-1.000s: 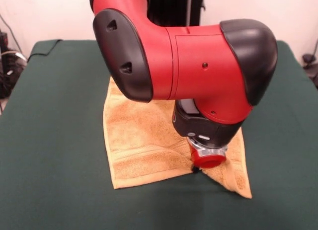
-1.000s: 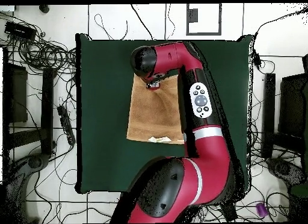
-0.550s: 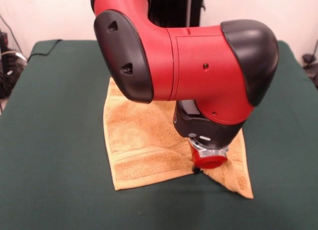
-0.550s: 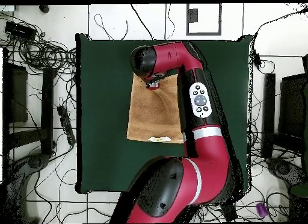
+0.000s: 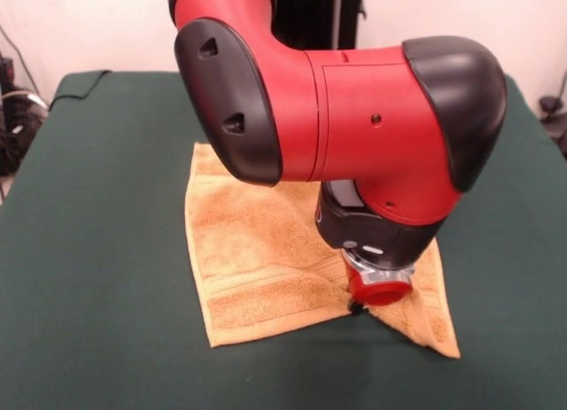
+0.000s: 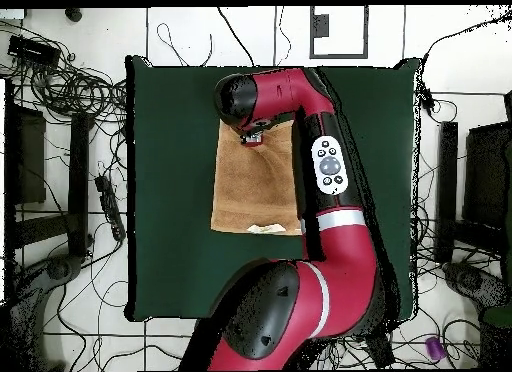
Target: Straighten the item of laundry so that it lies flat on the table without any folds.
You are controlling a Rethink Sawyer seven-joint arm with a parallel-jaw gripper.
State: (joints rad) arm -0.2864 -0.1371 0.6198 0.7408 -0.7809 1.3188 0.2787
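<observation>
Towel (image 5: 257, 251) is on the green bench (image 5: 97, 251), roughly centre, a bit toward the front-view near edge. Orange-tan terry, border band visible along the near side.

Not flat. In the front view the near edge is broken: the left part runs as a straight hem, then there's a notch right under the claw (image 5: 356, 307), and to the right of it a separate flap runs out to a pointed corner (image 5: 443, 344) nearest the camera. Looks like a fold or crease line running from the notch up under the arm. The far right part of the towel is hidden behind the arm (image 5: 354, 118).

Claw is down at the towel's near edge, right at that notch. Only the red ring of the wrist and a small dark tip below it show. Tip is touching or just above the cloth; can't tell which. Can't tell whether the claw is wide, narrow or gripping fabric either, the wrist covers it.

Overhead view: towel (image 6: 255, 183) is a tall rectangle on the bench (image 6: 170, 188), with the claw (image 6: 252, 138) at its end farthest from the robot base. The opposite end shows a small pale turned-over bit (image 6: 266, 229) along the edge. The arm lies over the towel's right side in that view.
</observation>
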